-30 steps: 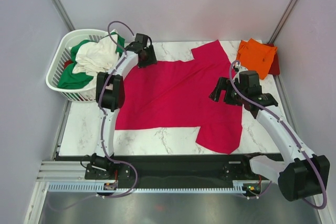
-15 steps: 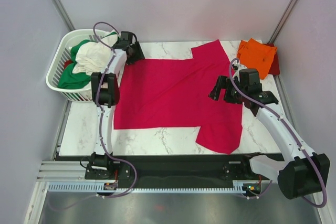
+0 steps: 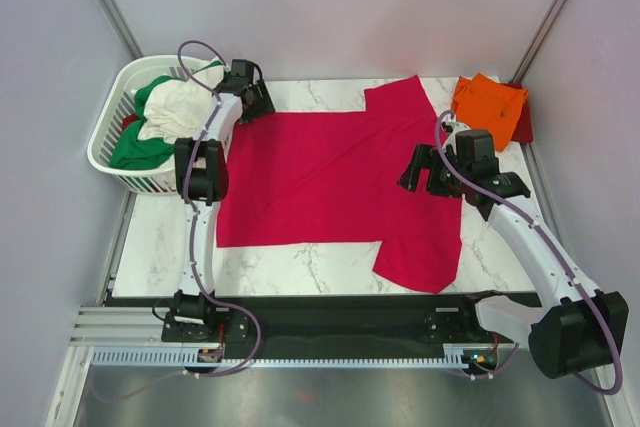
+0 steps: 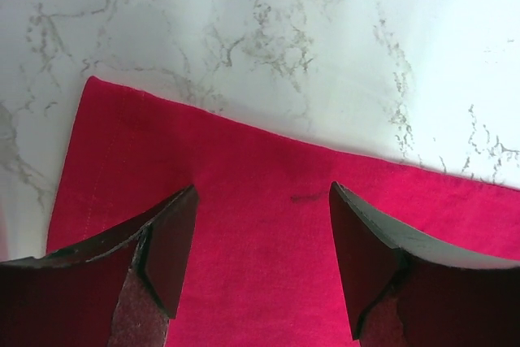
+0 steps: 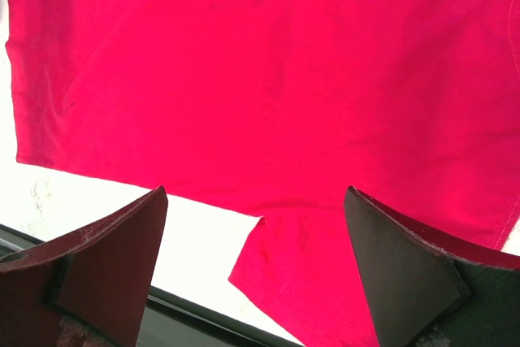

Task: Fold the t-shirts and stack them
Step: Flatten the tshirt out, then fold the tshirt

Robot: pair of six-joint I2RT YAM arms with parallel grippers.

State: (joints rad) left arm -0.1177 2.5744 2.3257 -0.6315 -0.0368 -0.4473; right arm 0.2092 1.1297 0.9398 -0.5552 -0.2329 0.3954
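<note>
Top external view: the crimson-pink t-shirt (image 3: 330, 182) is lying spread flat on the marble table (image 3: 160, 242). The left gripper (image 3: 252, 99) is sitting over the shirt's far-left corner, jaws standing wide apart and gripping nothing. The right gripper (image 3: 425, 175) is hanging above the shirt's right side, likewise wide open and empty. The orange t-shirt (image 3: 488, 107) is resting folded at the far-right corner, overlapping the dark red t-shirt (image 3: 523, 125).

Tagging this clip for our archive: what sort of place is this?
Most likely a robot lab test cell, not a home: plain grey panel walls box in a white marble-pattern table, with two black-and-white robot arms bolted at its near edge.
</note>
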